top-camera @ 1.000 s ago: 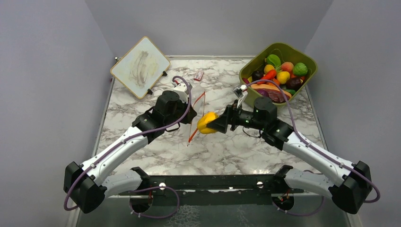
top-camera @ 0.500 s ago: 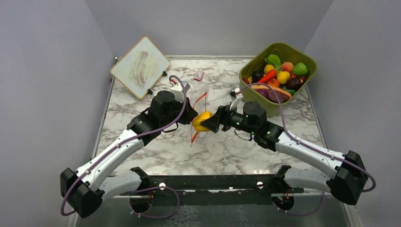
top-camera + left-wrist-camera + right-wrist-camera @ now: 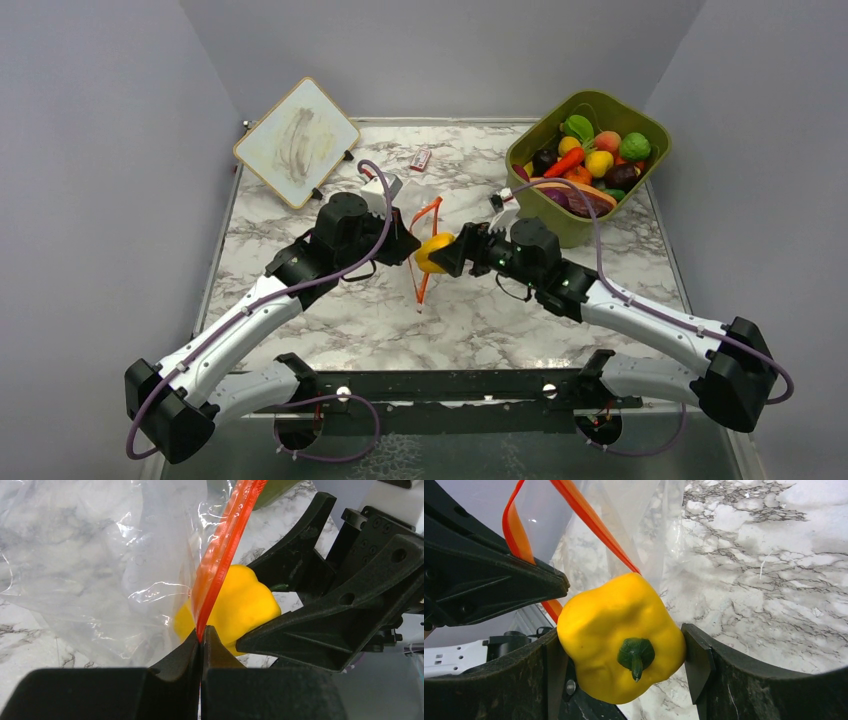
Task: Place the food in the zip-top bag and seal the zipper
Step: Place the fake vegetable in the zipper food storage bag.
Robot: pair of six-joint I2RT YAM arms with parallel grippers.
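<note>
The left gripper (image 3: 201,638) is pinched tight on the bag (image 3: 90,560) by its zipper (image 3: 223,547). The right gripper (image 3: 621,652) clamps a yellow pepper (image 3: 609,615) at the bag's mouth.

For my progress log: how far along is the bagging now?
Done: left fingers pinch the zipper, holding the bag up, mouth open. In hand: right fingers carry a yellow pepper at that mouth. Left: release it inside, move the other food from the tub, seal the zipper.
</note>
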